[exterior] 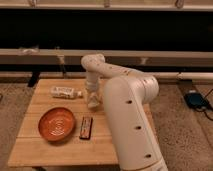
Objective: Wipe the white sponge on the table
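The table (45, 152) is a low light wooden one, seen from above at the left and centre. My white arm rises from the lower right, bends over the table's back edge and points down. My gripper (93, 101) hangs a little above the table top, just right of the white labelled bottle. A small whitish block, the white sponge (93, 105), shows just below the gripper's tip, against the table. I cannot tell whether the gripper is holding it or not.
A white labelled bottle (65, 92) lies on its side at the table's back left. An orange round bowl (56, 123) sits at the front left. A dark flat bar (86, 127) lies right of the bowl. A dark wall with rails runs behind the table.
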